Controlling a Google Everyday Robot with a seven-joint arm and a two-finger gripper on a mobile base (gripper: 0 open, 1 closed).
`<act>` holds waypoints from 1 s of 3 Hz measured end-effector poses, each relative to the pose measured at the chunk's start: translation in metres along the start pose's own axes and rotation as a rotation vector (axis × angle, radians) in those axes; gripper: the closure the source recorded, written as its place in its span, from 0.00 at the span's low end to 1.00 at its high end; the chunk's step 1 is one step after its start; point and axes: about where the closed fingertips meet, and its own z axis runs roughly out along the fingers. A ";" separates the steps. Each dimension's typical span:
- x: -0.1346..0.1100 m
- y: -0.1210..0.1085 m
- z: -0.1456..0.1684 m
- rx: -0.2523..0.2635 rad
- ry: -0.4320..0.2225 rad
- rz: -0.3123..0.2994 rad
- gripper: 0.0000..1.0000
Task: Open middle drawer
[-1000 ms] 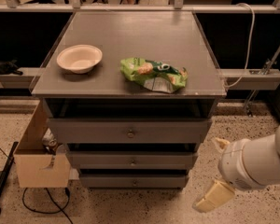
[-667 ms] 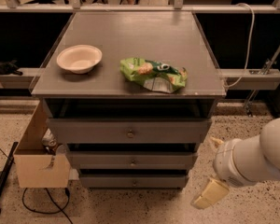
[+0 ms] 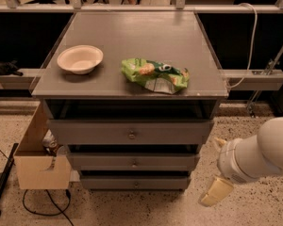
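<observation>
Grey middle drawer (image 3: pixel 108 162) sits shut in the table (image 3: pixel 146 36), just under the widest front (image 3: pixel 94 132). Off at its 3 o'clock hangs the hand (image 3: pixel 218 167), near but not touching, fingers (image 3: pixel 215 193) spread apart.

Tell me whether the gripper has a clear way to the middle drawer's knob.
Probably yes. The gripper hangs low, right of the cabinet; nothing stands before the middle drawer, and its knob shows in full.
</observation>
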 end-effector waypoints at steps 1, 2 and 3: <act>-0.005 0.004 0.010 -0.009 -0.018 -0.042 0.00; -0.001 -0.005 0.053 -0.005 0.000 -0.082 0.00; 0.008 -0.026 0.097 0.006 0.040 -0.143 0.00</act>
